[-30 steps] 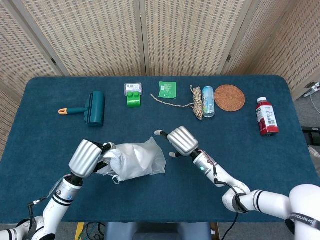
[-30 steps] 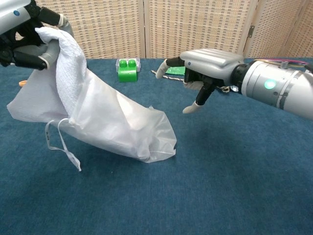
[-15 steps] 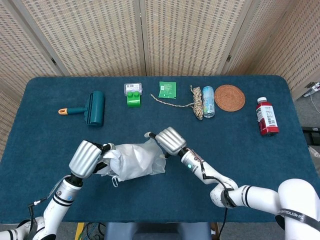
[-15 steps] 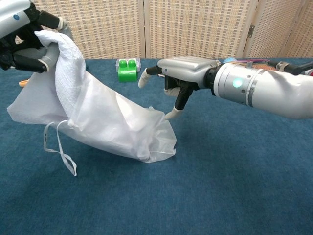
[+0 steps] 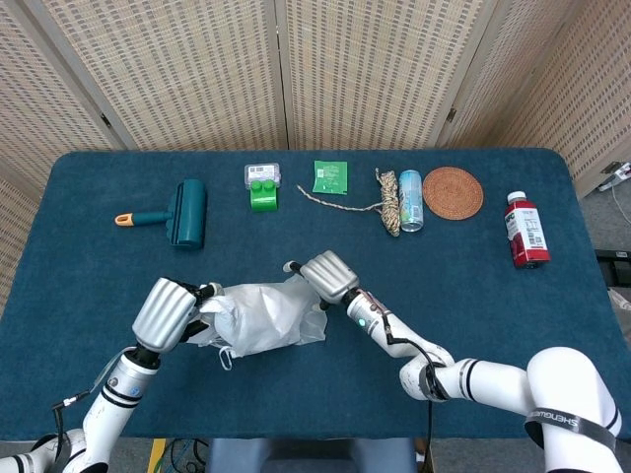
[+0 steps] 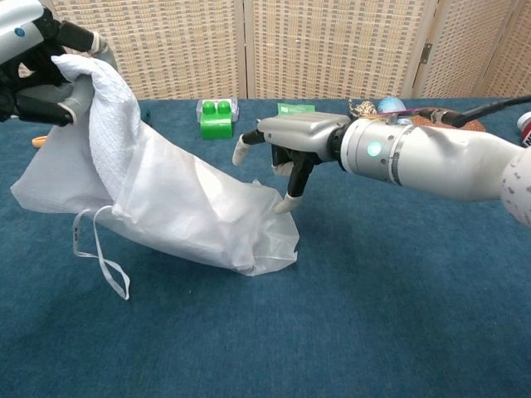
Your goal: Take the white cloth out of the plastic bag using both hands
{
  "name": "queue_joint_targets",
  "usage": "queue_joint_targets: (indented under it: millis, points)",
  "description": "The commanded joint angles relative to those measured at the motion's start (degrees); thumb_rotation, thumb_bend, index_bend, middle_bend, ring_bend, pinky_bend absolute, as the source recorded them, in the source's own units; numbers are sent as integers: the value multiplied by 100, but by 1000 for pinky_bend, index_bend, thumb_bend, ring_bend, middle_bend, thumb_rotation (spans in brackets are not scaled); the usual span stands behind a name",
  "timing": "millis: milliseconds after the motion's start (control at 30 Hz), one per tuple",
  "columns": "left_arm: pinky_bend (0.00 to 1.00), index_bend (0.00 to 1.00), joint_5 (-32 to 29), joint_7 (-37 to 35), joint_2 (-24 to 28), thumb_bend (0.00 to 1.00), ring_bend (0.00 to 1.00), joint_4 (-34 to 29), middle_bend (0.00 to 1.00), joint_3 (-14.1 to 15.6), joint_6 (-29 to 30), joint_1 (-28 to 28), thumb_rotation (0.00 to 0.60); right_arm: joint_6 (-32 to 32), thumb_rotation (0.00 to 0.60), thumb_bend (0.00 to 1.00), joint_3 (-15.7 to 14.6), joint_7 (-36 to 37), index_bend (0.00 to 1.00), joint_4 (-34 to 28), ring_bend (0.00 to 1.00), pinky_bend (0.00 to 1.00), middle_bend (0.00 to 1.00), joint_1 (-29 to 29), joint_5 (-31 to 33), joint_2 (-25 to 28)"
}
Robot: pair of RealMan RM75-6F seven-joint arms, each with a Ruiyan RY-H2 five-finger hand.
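We judge that the pulling-out step is half done. Our left hand [image 6: 37, 70] grips the top of the white terry cloth [image 6: 108, 124], at about ten o'clock in the chest view, and most of the cloth is inside the thin translucent plastic bag [image 6: 199, 220], which lies slanted on the dark blue table [image 5: 473, 276] near its six o'clock edge. Our right hand [image 6: 290, 145] holds nothing; its fingers are apart and point down, with one fingertip touching the closed lower end of the bag at about three o'clock of it.

Next, we think the right hand must pinch or press this bag end, so the left hand can draw the cloth up and away.

The red bottle [image 5: 525, 230] has a white label and the green packet [image 5: 330, 176] has print, but we cannot read either.
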Motion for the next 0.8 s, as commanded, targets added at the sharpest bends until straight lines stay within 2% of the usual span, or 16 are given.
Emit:
queue_joint_targets:
  millis: [33, 233, 467, 733, 800]
  points:
    - [1000, 608, 5, -5, -21, 688, 931, 18, 1000, 13, 7, 12, 600, -62, 600, 0, -1, 11, 253, 76, 1000, 1000, 1000, 58, 48, -67]
    - [1000, 608, 24, -38, -46, 687, 931, 50, 1000, 15, 28, 29, 600, -183, 600, 0, -33, 213, 261, 182, 1000, 1000, 1000, 122, 0, -119]
    - [1000, 608, 30, -67, -69, 688, 931, 77, 1000, 33, 43, 58, 600, -300, 600, 0, -84, 188, 342, 350, 1000, 1000, 1000, 216, 80, -197]
    - [1000, 608, 45, -100, -74, 688, 932, 107, 1000, 52, 79, 101, 600, -440, 600, 2, -119, 95, 528, 497, 1000, 1000, 1000, 315, 300, -293]
    - [1000, 608, 47, -103, -64, 688, 931, 114, 1000, 52, 90, 113, 600, -445, 600, 64, -120, 77, 559, 516, 1000, 1000, 1000, 335, 345, -313]
